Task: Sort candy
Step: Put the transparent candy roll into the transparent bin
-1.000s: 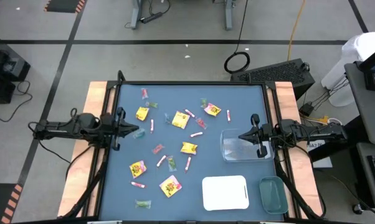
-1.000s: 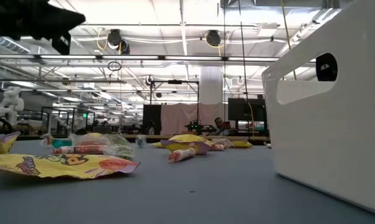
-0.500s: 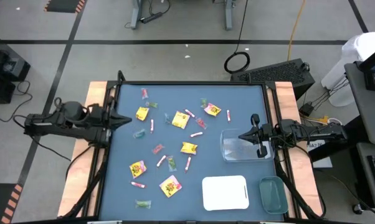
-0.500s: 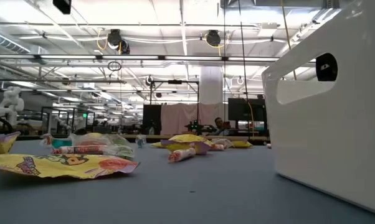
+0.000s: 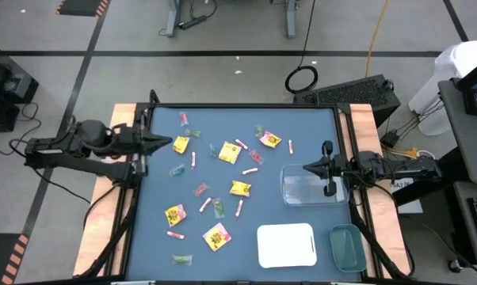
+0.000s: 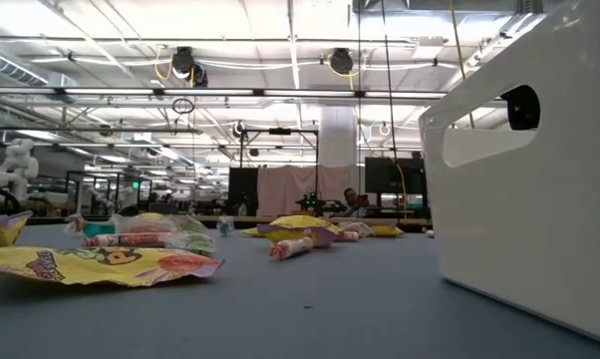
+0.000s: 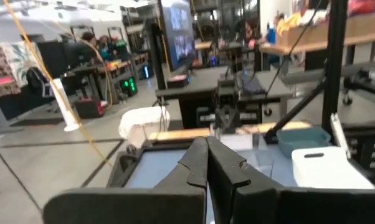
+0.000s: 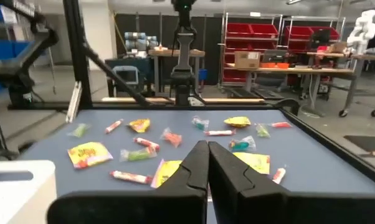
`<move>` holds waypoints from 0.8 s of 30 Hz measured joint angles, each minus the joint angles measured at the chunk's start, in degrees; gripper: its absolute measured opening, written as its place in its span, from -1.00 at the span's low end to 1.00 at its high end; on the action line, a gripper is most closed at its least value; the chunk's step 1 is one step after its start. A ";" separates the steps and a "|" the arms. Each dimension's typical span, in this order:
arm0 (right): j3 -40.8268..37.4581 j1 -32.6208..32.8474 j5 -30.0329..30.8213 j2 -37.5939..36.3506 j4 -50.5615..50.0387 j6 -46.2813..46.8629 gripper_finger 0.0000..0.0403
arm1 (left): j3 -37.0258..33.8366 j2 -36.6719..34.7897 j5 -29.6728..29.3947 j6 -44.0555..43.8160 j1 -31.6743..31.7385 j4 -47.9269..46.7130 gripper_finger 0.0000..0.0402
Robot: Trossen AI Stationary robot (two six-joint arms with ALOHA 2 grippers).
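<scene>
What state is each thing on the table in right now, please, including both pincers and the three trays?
Left pincer: shut, empty, at the table's left edge.
Right pincer: shut, empty, over the clear tray.
Candy: loose, scattered on the mat, unsorted.
Clear tray: upright, no candy in it.
White tray: no candy on it.
Green tray: upright, no candy in it.

A robotics lab: red storage bins (image 8: 271, 32), workbenches (image 8: 299, 71), monitors (image 7: 178, 34).

The middle of the blue table (image 5: 302, 127) is being crowded by scattered candy (image 5: 229, 153); the right side is being blocked by three trays (image 5: 286, 245)
</scene>
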 joint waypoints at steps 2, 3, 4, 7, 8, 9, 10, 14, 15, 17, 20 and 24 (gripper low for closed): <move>0.90 0.00 0.00 -0.01 0.03 2.23 -1.00 | -0.24 1.44 0.00 -0.04 -0.01 -0.31 -0.99; 1.55 0.00 0.00 0.00 0.06 3.33 -1.00 | -0.50 2.17 0.00 -0.08 0.00 -0.37 -0.99; 2.24 0.00 0.00 0.12 0.10 4.12 -1.00 | -0.90 3.00 0.00 -0.47 -0.02 -0.32 -0.99; 5.39 0.00 0.00 0.81 -0.46 4.94 -1.00 | -1.95 5.51 -0.03 -1.54 0.00 -0.44 -0.99; 6.78 0.00 0.00 1.25 -0.67 4.90 -1.00 | -2.22 6.40 -0.16 -1.55 0.00 -0.47 -0.99; 8.37 0.00 0.02 1.87 -1.27 4.67 -1.00 | -2.41 7.26 -0.32 -1.61 0.00 -0.61 -0.99; 10.18 0.00 0.08 2.65 -2.04 4.24 -1.00 | -2.55 8.03 -0.44 -2.10 0.00 -0.64 -0.99; 20.06 0.02 2.52 7.42 -8.60 3.00 -1.00 | -2.62 10.50 -0.66 -3.48 0.00 -0.54 -0.99; 23.09 0.02 3.84 8.93 -11.12 2.64 -1.00 | -2.64 11.03 -0.66 -4.34 -0.01 -0.53 -0.99; 29.44 0.02 6.95 12.43 -16.36 2.34 -1.00 | -2.64 11.74 -0.73 -5.67 0.00 -0.24 -0.99; 38.99 0.01 10.64 17.83 -22.91 2.10 -1.00 | -2.64 12.37 -2.10 -6.26 0.00 -0.13 -0.99; 48.02 0.02 10.18 23.99 -25.84 -2.13 -1.00 | -2.64 12.73 -2.98 -8.06 0.00 -0.13 -0.99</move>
